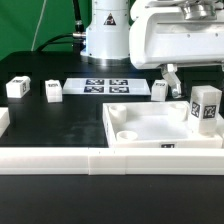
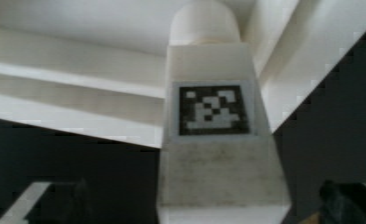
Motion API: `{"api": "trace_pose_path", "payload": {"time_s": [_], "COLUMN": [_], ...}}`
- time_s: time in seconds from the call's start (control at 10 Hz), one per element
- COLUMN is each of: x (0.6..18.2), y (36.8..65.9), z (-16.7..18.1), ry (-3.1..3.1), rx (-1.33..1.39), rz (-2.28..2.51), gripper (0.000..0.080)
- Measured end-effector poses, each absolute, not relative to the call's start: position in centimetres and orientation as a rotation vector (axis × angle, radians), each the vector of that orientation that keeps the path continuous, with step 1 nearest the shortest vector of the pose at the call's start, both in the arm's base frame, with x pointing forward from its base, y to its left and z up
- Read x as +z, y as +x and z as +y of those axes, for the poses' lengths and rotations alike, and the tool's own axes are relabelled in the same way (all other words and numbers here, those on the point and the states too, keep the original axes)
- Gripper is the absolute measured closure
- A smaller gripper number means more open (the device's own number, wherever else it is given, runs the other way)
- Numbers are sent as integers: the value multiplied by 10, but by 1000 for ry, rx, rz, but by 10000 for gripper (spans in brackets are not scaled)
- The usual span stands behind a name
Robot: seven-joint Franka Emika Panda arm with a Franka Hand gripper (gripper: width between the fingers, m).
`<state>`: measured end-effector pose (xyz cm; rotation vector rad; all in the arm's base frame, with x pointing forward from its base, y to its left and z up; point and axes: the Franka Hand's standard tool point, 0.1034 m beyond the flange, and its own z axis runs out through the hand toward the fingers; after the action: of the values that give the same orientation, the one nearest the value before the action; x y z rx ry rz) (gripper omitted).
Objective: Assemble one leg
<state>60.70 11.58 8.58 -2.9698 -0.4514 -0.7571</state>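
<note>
A leg [image 1: 205, 105], a small white block with a black-and-white tag, stands upright in the corner of the large white panel [image 1: 150, 128] on the exterior view's right. My gripper [image 1: 198, 78] hangs just above it, one finger [image 1: 170, 76] showing under the white hand. In the wrist view the leg [image 2: 215, 110] runs down the middle with its tag facing the camera. It lies between my gripper's [image 2: 194, 205] two dark fingertips [image 2: 349, 200], with a dark gap on each side. The jaws are open and hold nothing.
Three more legs lie on the black table: two on the exterior view's left [image 1: 17, 88] [image 1: 52, 90] and one behind the panel [image 1: 160, 90]. The marker board [image 1: 105, 86] lies before the robot base [image 1: 105, 35]. A white rail [image 1: 100, 160] runs along the front.
</note>
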Motion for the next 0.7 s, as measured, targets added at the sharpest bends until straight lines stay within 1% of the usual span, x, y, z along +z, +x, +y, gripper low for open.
{"api": "trace_pose_path", "payload": {"time_s": [0.2,0.3,0.4,0.6,0.7], "x": [83,76,82,80,80], "y": [606,607,616,613,612], "z": [115,115,116,115,115], "ry": [-2977,-3001,-3009,-3020,-3011], "rx": [-723,-553,-464,-163,31], "rz": [-452,-458,-463,-486,-506], "gripper": [151,151,151,151,151]}}
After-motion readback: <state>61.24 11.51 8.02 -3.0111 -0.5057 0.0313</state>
